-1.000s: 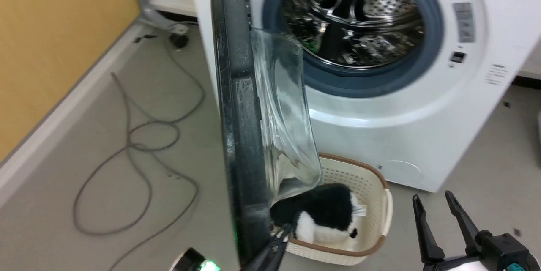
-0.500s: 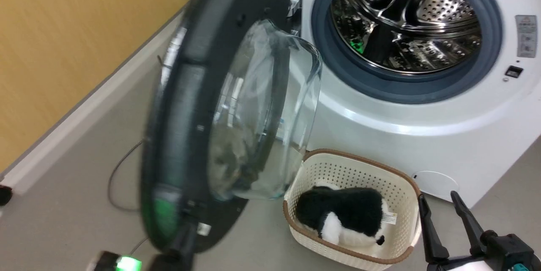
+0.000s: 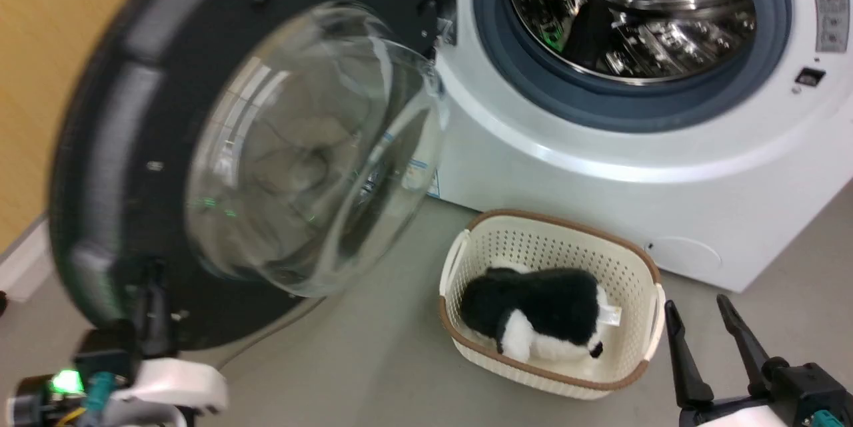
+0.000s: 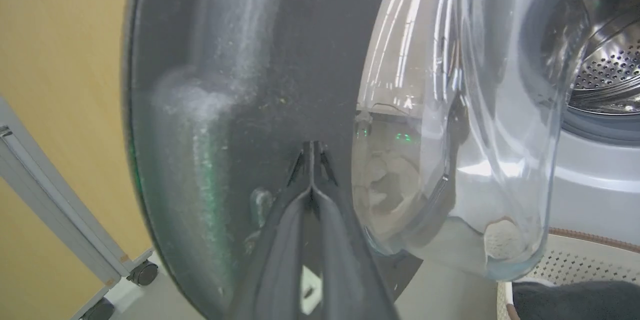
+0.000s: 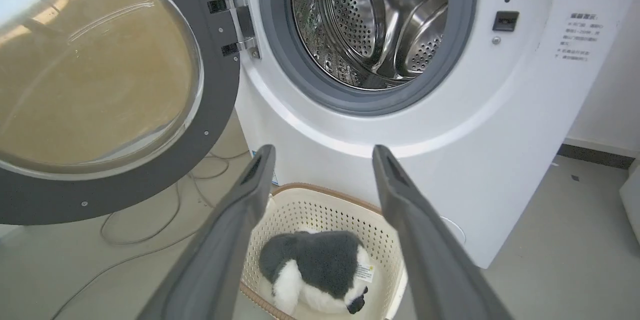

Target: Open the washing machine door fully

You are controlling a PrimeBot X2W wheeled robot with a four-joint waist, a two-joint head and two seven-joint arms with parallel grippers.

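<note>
washing machine door (image 3: 126, 100): wide open, left half of head view, dark inner face and glass bowl (image 3: 313, 147) toward camera | left gripper (image 4: 311, 155): fingers pressed together, tips at door's inner face | washing machine (image 3: 600, 167): upper right, drum (image 3: 633, 14) exposed | right gripper (image 3: 696, 304): spread, empty, lower right | basket (image 3: 640, 260) holding plush toy (image 3: 533, 307): bottom centre

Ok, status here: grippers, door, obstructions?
Left gripper shut, fingers at inner face of washing machine door. Right gripper open. Door wide open. Basket with plush toy on floor, clear of it.
</note>
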